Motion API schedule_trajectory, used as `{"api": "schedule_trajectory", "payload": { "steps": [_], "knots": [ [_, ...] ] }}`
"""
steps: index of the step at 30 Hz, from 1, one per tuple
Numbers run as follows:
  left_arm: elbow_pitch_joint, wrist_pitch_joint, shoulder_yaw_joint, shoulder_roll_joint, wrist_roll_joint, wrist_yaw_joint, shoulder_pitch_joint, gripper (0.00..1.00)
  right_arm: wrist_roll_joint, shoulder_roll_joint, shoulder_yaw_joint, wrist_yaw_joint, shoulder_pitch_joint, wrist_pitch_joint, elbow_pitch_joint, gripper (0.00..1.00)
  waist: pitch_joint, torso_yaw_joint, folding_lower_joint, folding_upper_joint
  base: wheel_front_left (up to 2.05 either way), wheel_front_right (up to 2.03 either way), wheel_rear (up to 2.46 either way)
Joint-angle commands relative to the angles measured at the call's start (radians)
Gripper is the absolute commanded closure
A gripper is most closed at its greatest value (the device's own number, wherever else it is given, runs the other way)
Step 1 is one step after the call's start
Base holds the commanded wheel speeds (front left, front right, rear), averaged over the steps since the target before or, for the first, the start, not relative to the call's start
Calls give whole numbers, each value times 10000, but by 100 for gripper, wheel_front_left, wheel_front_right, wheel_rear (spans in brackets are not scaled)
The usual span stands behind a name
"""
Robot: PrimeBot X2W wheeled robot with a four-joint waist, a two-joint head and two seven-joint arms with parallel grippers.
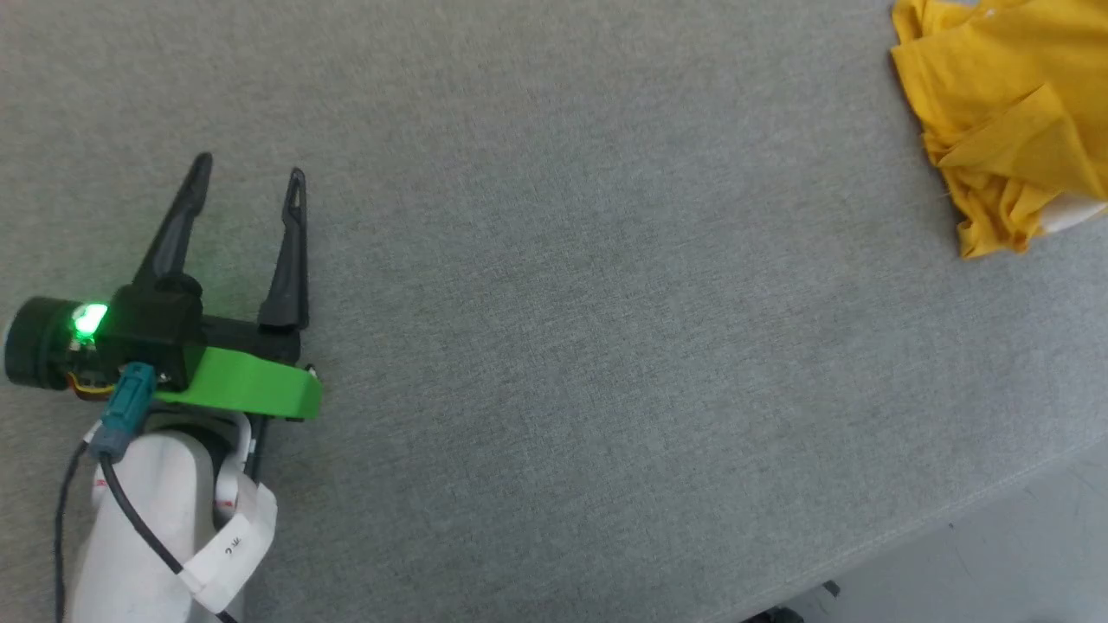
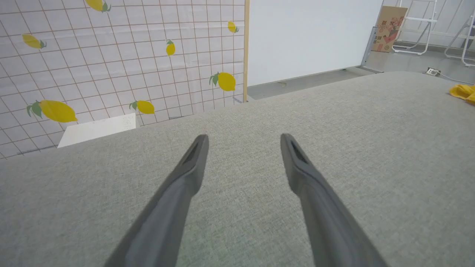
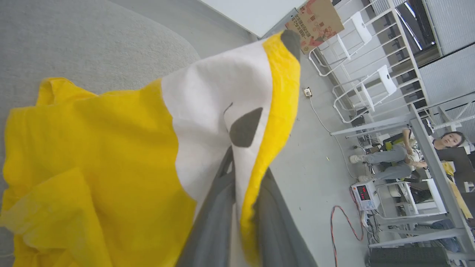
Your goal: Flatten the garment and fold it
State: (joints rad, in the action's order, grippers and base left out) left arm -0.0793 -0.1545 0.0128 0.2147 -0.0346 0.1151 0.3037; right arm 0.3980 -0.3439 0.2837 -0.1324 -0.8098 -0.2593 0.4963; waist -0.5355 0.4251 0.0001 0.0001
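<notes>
The yellow garment (image 1: 1004, 121) lies bunched at the far right of the grey table (image 1: 554, 285), with a white patch at its lower edge. My left gripper (image 1: 248, 172) hovers over the table at the left, far from the cloth, open and holding nothing. In the left wrist view its fingers (image 2: 193, 167) spread wide over bare table, and the garment (image 2: 463, 92) peeks in at the right edge. In the right wrist view my right gripper (image 3: 243, 174) is shut on a fold of the garment (image 3: 92, 148), where yellow cloth meets a white patch with a dark spot.
The table's front edge (image 1: 969, 510) runs diagonally at the lower right, with pale floor beyond. A lemon-patterned tiled wall (image 2: 111, 55) and a white panel (image 2: 311, 37) stand past the table. A seated person (image 3: 408, 152), metal racks and floor cables are off to the side.
</notes>
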Motion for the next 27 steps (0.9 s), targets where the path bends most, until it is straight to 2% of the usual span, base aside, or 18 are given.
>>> {"api": "schedule_trajectory", "payload": {
  "steps": [1,9,10,11,15,19,23,27],
  "knots": [
    [-154,80,4,141,52,63,204,0,224,74,158,17,-299,222,147,100,-534,120,-1,-1,0,0,0],
    [-451,244,40,249,-28,-3,146,0,1433,366,1431,17,-820,837,1083,100,-584,-287,-1,-1,0,0,0],
    [-332,147,49,188,-91,-45,88,0,1628,407,1606,17,-850,1086,1220,39,-425,-374,-1,-1,0,0,0],
    [-253,85,57,149,-122,-69,60,0,1715,400,1641,17,-849,1183,1273,0,-328,-415,-1,-1,0,0,0],
    [316,-313,143,-135,-333,-152,-105,0,1663,437,1691,17,-764,1857,1404,0,419,-679,-1,-1,0,0,0],
    [1099,-681,199,-497,-612,-235,-371,0,985,558,1284,17,-391,2678,1461,0,1451,-1021,-1,-1,0,0,0],
    [1795,-909,215,-854,-904,-307,-682,0,-123,665,603,17,254,3173,1338,0,2479,-1429,-1,-1,0,0,0],
    [2347,-1015,187,-1128,-1240,-357,-956,0,-1764,907,-20,17,1039,3336,732,0,3333,-1893,-1,-1,0,0,0]
  ]
}}
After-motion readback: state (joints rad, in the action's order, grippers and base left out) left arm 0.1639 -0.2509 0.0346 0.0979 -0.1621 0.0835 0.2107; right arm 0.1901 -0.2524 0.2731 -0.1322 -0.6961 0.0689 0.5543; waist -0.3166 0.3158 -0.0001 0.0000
